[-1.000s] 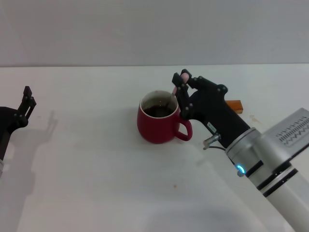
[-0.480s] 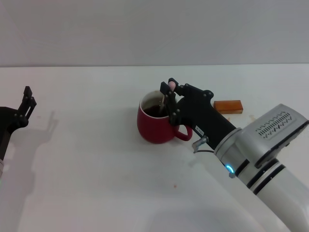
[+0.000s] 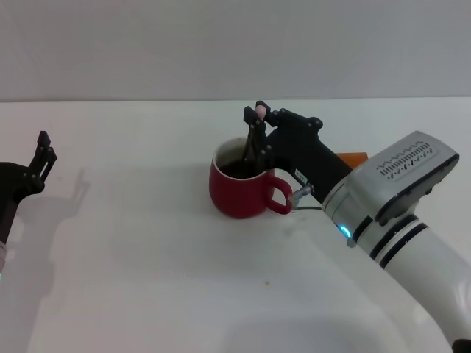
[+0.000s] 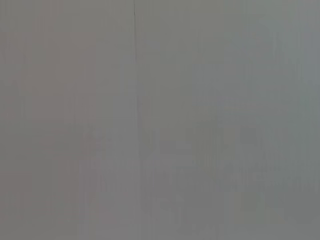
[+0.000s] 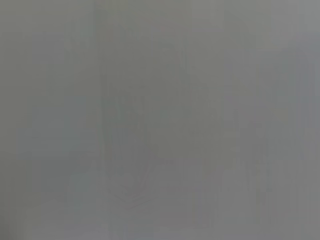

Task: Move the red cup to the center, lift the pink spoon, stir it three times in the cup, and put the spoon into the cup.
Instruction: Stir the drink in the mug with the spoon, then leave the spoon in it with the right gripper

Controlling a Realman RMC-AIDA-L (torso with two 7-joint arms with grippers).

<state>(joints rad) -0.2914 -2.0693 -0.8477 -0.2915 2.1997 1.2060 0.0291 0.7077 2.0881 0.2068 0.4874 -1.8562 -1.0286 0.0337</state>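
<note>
The red cup (image 3: pixel 239 193) stands near the middle of the white table, handle toward my right arm, dark liquid inside. My right gripper (image 3: pixel 255 140) is over the cup's far right rim, shut on the pink spoon (image 3: pixel 260 111). The spoon's pink handle tip shows above the fingers and its grey neck runs down into the cup. My left gripper (image 3: pixel 43 156) is parked at the far left edge of the table. Both wrist views show only plain grey.
An orange-brown block (image 3: pixel 355 157) lies on the table behind my right arm, mostly hidden by it. The white table (image 3: pixel 147 257) spreads wide to the left and front of the cup.
My right gripper has moved left across the cup's rim with the spoon, whose neck now stands more upright in the liquid. The cup and left arm have not moved.
</note>
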